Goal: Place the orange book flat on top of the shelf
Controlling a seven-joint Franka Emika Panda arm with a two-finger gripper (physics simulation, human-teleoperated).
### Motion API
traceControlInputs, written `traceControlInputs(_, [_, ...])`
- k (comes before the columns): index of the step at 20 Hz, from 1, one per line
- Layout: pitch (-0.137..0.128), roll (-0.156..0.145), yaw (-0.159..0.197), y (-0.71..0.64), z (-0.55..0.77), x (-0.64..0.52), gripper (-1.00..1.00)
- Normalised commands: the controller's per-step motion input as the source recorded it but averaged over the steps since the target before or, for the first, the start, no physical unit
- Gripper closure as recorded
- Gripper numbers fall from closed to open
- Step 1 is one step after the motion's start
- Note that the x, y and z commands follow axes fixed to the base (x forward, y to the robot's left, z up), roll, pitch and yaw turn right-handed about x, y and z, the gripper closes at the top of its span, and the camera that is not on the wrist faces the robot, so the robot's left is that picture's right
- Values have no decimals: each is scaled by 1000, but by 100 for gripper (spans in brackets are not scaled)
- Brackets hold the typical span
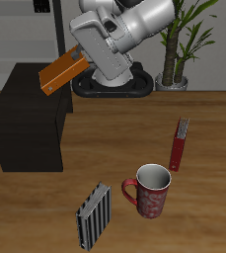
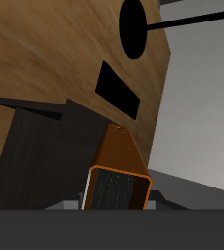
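The orange book [image 1: 61,72] is held in my gripper [image 1: 81,61], tilted, with its lower end hanging just above the flat top of the dark, near-black shelf [image 1: 26,124] near its back edge. The fingers are mostly hidden behind the book and the wrist body. In the wrist view the orange book [image 2: 118,161] runs away from the camera, its dark page edge [image 2: 116,190] close up, and the dark shelf [image 2: 45,146] lies beyond it.
A dark red book [image 1: 180,144] stands upright on the wooden table. A red patterned mug [image 1: 151,191] and a grey-striped book [image 1: 94,216] sit near the table's front edge. A potted plant [image 1: 174,44] stands at the back beside the robot base [image 1: 113,81].
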Motion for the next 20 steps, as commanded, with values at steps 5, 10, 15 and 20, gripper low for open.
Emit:
traceControlInputs(5, [19,-107,-14,-222,35,-133,100])
traceControlInputs(10, [53,-63,-28,-220,-34,81,100])
traceControlInputs(15, [44,-8,-14,-54,-33,182,100])
traceControlInputs(20, [30,7,-5,50,-120,131,100])
